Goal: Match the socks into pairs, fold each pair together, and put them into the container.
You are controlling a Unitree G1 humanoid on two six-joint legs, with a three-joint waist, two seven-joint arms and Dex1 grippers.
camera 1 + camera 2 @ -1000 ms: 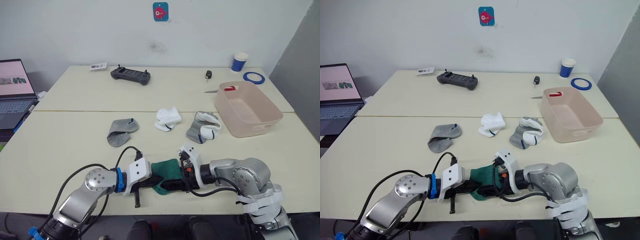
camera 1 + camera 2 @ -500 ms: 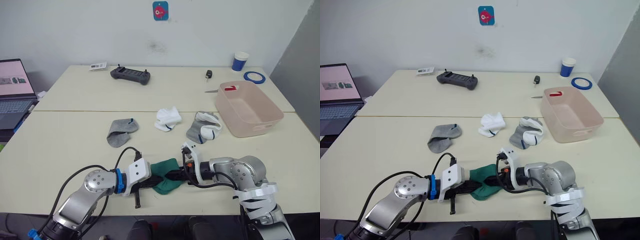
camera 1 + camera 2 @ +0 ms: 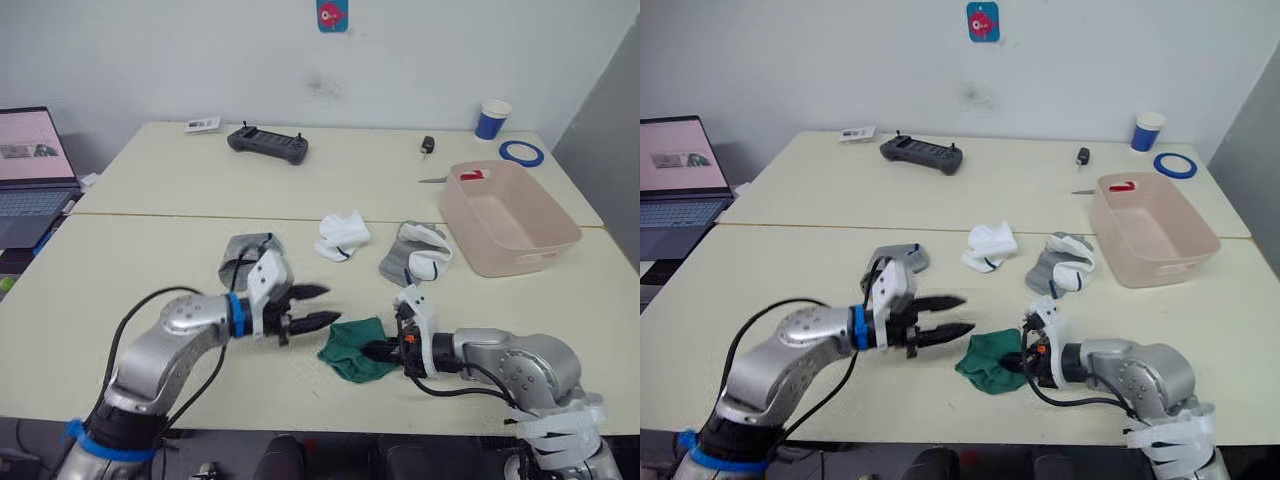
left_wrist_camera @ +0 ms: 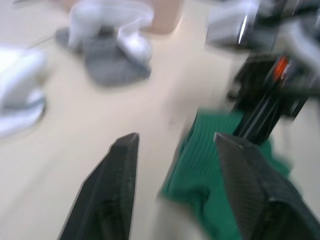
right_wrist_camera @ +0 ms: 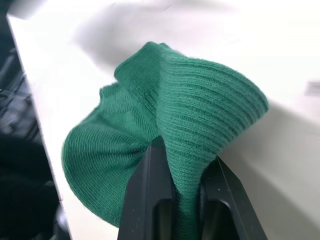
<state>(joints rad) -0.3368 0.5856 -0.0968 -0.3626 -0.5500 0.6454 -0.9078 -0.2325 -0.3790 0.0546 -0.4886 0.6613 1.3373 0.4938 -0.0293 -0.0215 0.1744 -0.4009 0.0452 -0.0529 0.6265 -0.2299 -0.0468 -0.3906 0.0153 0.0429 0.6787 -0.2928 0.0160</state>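
The green socks [image 3: 355, 347] lay bunched near the counter's [image 3: 150, 250] front edge, pinched at their right side by the right pincer [image 3: 385, 352], its fingers closed tight on the fabric. Just left, the left pincer [image 3: 322, 306] hovered with fingers spread wide, holding nothing. Behind sat a grey sock [image 3: 243, 257], a white sock [image 3: 343, 234] and a grey-and-white heap [image 3: 415, 254]; the pink container [image 3: 510, 216] stood toward the right edge.

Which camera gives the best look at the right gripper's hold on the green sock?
The right wrist view: the right gripper is seen close up, shut on a fold of the green sock. Both eye views show the sock small on the table, at that gripper's tip. The left wrist view shows it blurred.
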